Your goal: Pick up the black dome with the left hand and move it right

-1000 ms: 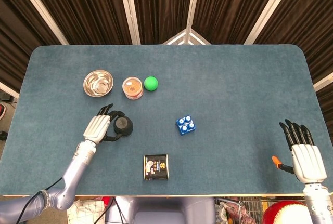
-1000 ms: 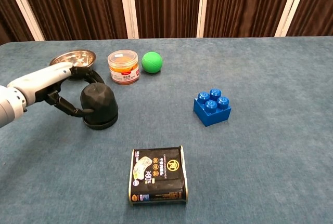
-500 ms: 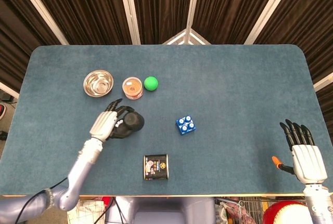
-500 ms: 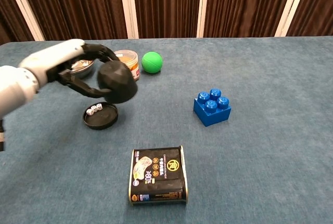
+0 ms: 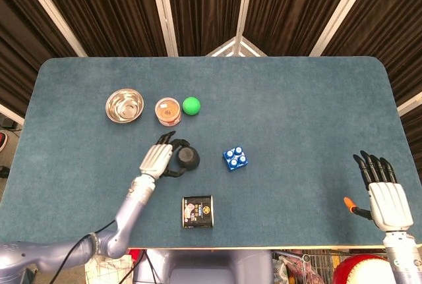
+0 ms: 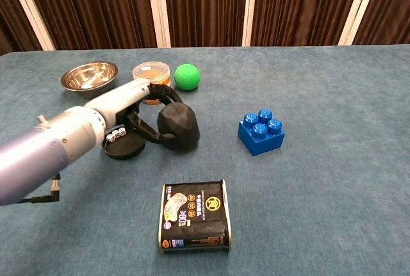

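**On the desk: left hand grips the black dome beside its base**

From the head view, the left hand (image 5: 157,159) lies over the blue desk (image 5: 297,99) with its fingers curled around the black dome (image 5: 188,157), which sits left of the blue brick (image 5: 235,159) and apart from it. A black tin (image 5: 198,211) lies nearer the front edge, below the dome. Along the back row stand a steel bowl (image 5: 124,105), an orange-lidded jar (image 5: 168,111) and a green ball (image 5: 191,105), the jar just beside the ball. At the far right front, the right hand (image 5: 382,188) hovers above the desk with its fingers apart and straight, holding nothing.

From the chest view, the left hand (image 6: 138,106) wraps the black dome (image 6: 179,127) from the left, dark fingers (image 6: 148,134) hooked under and over it. The dome looks tilted; whether its lower edge touches the desk (image 6: 333,193) cannot be told. Just to its left lies a shallow black base (image 6: 125,145) with small white dice (image 6: 115,136) on it, partly hidden by the forearm. The blue brick (image 6: 261,131) stands to the right, well apart from the dome. The black tin (image 6: 194,224) lies in front, label up. The steel bowl (image 6: 90,75), jar (image 6: 150,71) and green ball (image 6: 187,76) stand behind the hand. The right hand does not show in this view.
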You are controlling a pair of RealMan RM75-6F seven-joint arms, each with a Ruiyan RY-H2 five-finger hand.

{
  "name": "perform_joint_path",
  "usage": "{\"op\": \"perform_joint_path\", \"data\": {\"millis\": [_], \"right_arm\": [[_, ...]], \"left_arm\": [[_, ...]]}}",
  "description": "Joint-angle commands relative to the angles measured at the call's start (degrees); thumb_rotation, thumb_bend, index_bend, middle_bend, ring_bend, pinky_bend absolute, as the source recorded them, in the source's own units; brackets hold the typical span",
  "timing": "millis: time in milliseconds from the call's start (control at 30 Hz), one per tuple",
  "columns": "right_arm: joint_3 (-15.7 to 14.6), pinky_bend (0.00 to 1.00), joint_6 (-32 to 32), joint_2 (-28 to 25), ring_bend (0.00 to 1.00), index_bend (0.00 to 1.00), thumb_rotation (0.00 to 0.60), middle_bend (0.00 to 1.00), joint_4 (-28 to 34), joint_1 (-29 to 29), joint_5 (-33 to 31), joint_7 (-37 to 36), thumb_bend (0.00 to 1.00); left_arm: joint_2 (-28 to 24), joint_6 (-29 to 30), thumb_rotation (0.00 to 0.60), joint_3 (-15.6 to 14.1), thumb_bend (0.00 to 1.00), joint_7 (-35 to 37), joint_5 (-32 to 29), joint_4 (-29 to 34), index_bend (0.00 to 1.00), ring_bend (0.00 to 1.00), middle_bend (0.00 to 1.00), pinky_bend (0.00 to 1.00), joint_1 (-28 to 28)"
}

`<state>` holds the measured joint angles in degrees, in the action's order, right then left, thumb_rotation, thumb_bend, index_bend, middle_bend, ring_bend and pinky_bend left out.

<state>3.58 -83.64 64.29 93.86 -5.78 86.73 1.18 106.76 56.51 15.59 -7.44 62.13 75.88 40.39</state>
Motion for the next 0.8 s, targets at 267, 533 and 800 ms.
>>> {"op": "perform_joint_path", "data": {"millis": [267, 533, 800], "right_arm": [[-0.29, 0.00, -0.27, 0.21, 0.00, 0.00, 0.600, 0.00, -0.30, 0.21, 0.33, -0.24, 0.23], [-0.18, 0.00, -0.20, 0.25, 0.00, 0.00, 0.600, 0.00, -0.15, 0.09, 0.31, -0.10, 0.23], [0.12, 0.00, 0.19, 0.14, 0.00, 0.00, 0.600, 0.00, 0.01, -0.17, -0.19, -0.19, 0.23]], "left_arm": [[-1.15, -3.61, 0.600, -1.36, 0.32, 2.64, 1.51, 0.44, 0.11, 0.00, 0.01, 0.00, 0.94], [-7.01, -0.13, 0.600, -1.43, 0.31, -0.29, 4.54, 10.01, 0.06, 0.00, 0.00, 0.00, 0.15], [-18.61, 17.84, 0.600, -8.10, 0.32, -17.43, 11.34, 27.34, 0.09, 0.00, 0.10, 0.00, -9.22]]}}
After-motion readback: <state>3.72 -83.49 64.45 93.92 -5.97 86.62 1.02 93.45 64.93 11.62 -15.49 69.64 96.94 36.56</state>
